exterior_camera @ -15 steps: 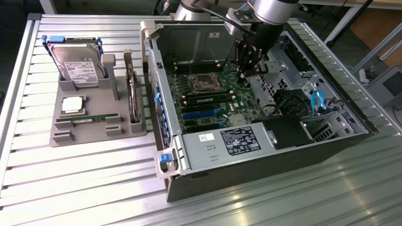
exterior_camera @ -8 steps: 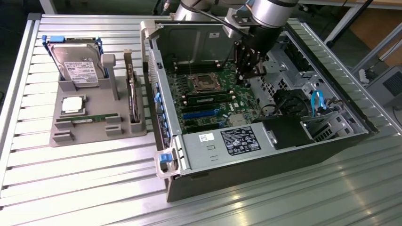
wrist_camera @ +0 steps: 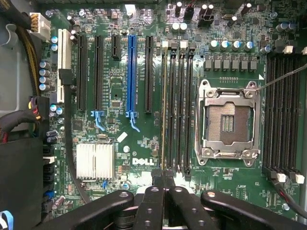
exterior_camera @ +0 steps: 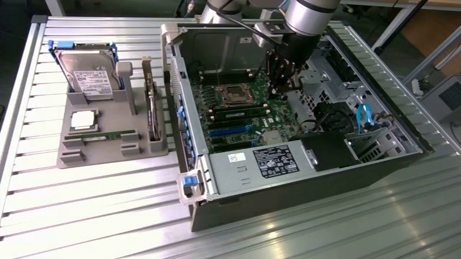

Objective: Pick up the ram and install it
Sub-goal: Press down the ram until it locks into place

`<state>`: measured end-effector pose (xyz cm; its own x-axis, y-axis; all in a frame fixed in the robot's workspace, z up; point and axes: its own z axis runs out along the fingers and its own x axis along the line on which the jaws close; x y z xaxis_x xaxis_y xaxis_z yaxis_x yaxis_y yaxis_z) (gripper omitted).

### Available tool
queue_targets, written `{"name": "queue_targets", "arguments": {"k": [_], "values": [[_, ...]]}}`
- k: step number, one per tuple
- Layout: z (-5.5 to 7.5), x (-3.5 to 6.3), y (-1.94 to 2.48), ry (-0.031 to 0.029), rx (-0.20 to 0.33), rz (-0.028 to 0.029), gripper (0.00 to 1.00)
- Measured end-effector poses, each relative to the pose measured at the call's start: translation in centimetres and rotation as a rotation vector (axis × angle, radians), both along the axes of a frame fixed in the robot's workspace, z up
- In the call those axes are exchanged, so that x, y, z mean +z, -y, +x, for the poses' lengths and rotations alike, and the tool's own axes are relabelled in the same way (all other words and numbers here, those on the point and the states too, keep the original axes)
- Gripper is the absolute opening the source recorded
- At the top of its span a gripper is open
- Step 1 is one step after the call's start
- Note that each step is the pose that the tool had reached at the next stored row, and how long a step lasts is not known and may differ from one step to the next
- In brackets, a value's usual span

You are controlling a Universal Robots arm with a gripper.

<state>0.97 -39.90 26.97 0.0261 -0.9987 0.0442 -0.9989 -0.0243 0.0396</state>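
While the claw (wrist_camera: pixel 165 184) is held low over the motherboard (wrist_camera: pixel 120 96) inside the open computer case (exterior_camera: pixel 303 189), its fingers are pressed together with no gap between them, and nothing is seen gripped. Directly beyond the closed tips, a ram (wrist_camera: pixel 165 105) stick is seen seated on edge in the outermost of the four memory slots (wrist_camera: pixel 181 105) beside the empty processor socket (wrist_camera: pixel 229 120); in the exterior view this stick (exterior_camera: pixel 241 114) is seen lying just below the claw (exterior_camera: pixel 282 89). A blue expansion slot (wrist_camera: pixel 131 76) and a finned silver heatsink (wrist_camera: pixel 95 160) are seen further off to the side of the claw. Well apart from the claw, out on the worktop (exterior_camera: pixel 86 205) toward the exterior view's left, a grey parts holder (exterior_camera: pixel 108 151) is seen carrying a second green stick (exterior_camera: pixel 101 137), a silver processor chip (exterior_camera: pixel 83 120), a hard drive (exterior_camera: pixel 88 75) and a dark expansion card (exterior_camera: pixel 152 108) standing on edge.
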Motion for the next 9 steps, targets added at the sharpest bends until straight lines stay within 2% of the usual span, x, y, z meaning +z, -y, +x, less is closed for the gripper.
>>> {"name": "queue_targets", "arguments": {"k": [9], "values": [[-0.17,-0.56,-0.14,0.0001,0.001,0.0001,0.10]]}}
